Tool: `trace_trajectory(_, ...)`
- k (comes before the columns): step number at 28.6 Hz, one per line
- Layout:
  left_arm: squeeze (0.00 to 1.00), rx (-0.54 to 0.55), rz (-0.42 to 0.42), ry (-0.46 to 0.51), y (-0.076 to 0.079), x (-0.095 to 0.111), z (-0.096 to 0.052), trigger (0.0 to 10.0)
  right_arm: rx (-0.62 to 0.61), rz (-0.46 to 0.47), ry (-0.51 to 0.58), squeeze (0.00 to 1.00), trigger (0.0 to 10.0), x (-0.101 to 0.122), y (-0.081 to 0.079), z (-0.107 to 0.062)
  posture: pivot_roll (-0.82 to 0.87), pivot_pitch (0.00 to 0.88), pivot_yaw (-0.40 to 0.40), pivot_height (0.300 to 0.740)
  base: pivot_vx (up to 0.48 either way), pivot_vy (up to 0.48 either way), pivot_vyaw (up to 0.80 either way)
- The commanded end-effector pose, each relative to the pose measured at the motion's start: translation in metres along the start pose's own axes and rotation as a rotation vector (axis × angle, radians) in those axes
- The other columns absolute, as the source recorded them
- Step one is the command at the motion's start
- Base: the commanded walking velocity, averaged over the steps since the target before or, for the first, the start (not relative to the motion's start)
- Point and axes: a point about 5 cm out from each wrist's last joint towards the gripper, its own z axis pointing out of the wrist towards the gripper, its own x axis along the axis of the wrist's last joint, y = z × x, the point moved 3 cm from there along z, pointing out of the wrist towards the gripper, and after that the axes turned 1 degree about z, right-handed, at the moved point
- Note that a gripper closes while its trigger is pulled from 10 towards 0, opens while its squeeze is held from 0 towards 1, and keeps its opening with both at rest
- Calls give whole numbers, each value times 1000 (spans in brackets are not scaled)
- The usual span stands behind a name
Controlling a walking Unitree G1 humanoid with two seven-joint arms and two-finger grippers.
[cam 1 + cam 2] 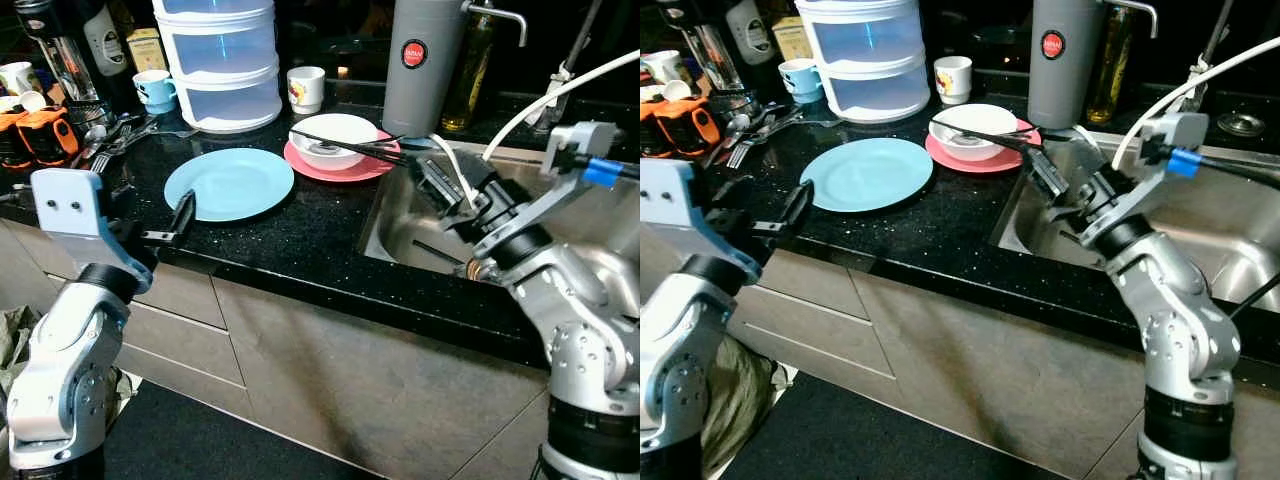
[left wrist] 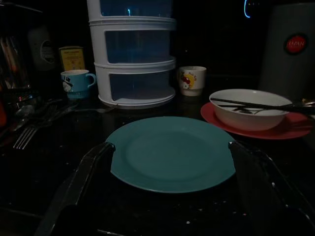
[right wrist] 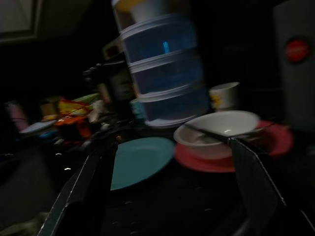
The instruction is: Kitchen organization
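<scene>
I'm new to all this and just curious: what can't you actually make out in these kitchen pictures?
- Inside the white bowl: chopsticks lie across it; what else it holds is too small to tell in the eye views.
- Sink floor: the right gripper and arm cover much of it.
- Right wrist view: dark and blurred, so the clutter beside the blue plate is unreadable.

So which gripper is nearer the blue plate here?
Left. The left gripper sits open at the blue plate's near edge; the right gripper is over by the sink, past the pink plate.
</scene>
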Motion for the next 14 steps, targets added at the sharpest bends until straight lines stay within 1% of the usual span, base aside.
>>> trace_trajectory(1,0,39,0,-24,-12,-3,-3,10000,73,64,-31,0,10000,-12,-24,4,35,0,37,740,0,0,0)
trace_trajectory(3,0,63,-3,-27,-16,-4,-4,10000,91,90,-47,0,10000,-20,-34,5,46,0,32,740,0,0,0)
trace_trajectory(6,0,82,-5,-22,-20,-2,-5,10000,86,144,-56,0,10000,-30,-43,5,70,0,32,740,0,0,0)
trace_trajectory(11,0,87,-11,-23,-22,1,-5,10000,91,159,-65,0,10000,-34,-47,6,85,0,32,740,0,0,0)
trace_trajectory(14,0,84,-102,-52,-25,-5,-10,10000,92,144,-72,0,10000,-34,-44,7,97,0,22,740,0,0,0)
